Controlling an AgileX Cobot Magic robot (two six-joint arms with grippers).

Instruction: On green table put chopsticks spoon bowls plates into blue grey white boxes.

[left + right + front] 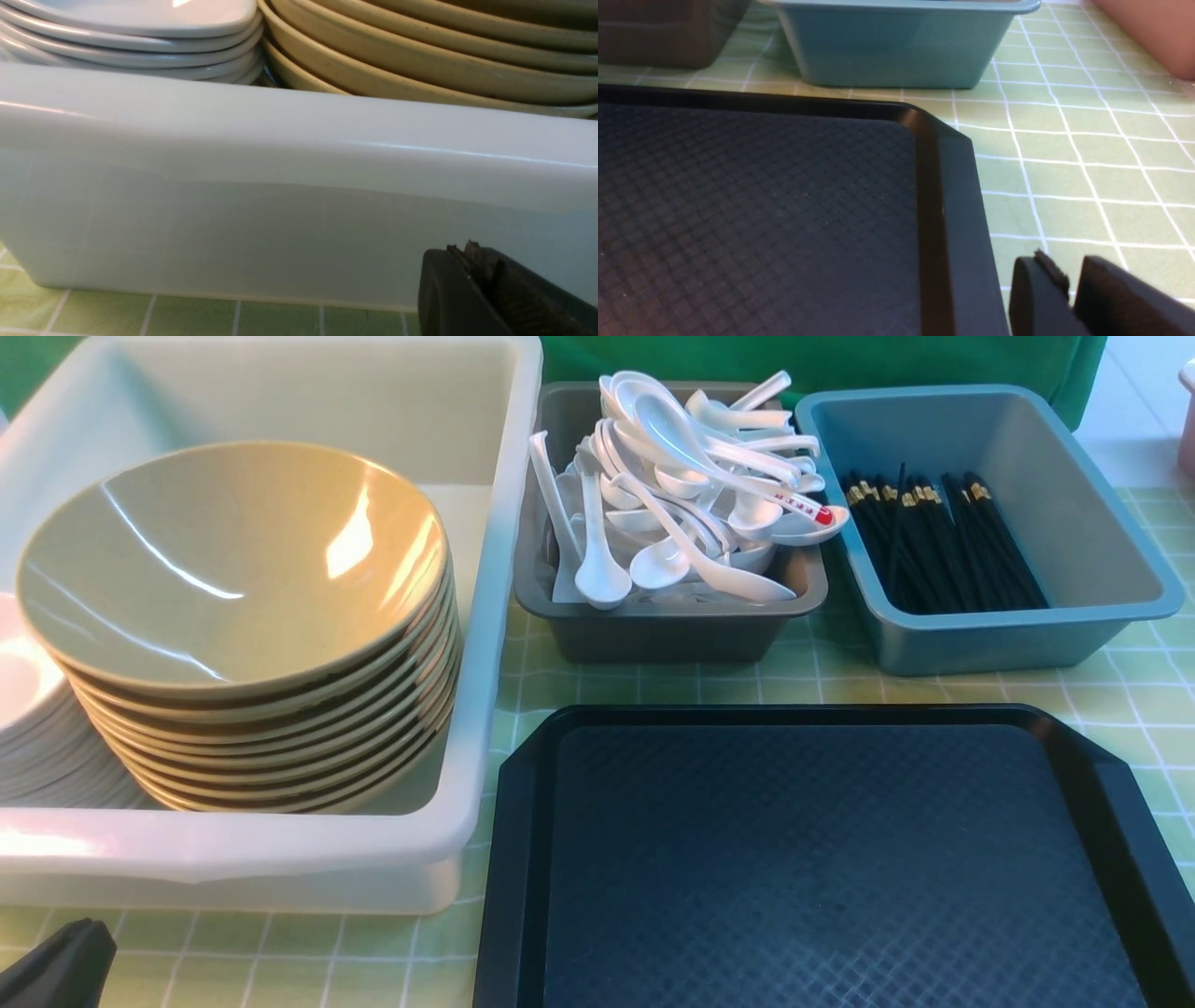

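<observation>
On the green table (1139, 691) the big white box (485, 616) holds a stack of tan bowls (233, 569), with white plates (28, 709) beside them at the far left. A heap of white spoons (691, 495) fills the grey box (653, 630). Black chopsticks (943, 541) lie in the blue box (1102, 569). My left gripper (462, 249) is shut and empty, held above the table just outside the white box's near wall (280, 196), with the plates (140, 28) and bowls (420, 56) showing above that wall. My right gripper (1069, 270) hovers over the table beside the tray's corner, open a narrow gap, holding nothing.
A black textured tray (822, 859) lies at the front centre and right, with its corner (943, 140) close to my right gripper. A pink object (1148, 32) stands at the far right, beyond the blue box (896, 46). My left gripper's tip (56, 966) shows at the bottom left corner.
</observation>
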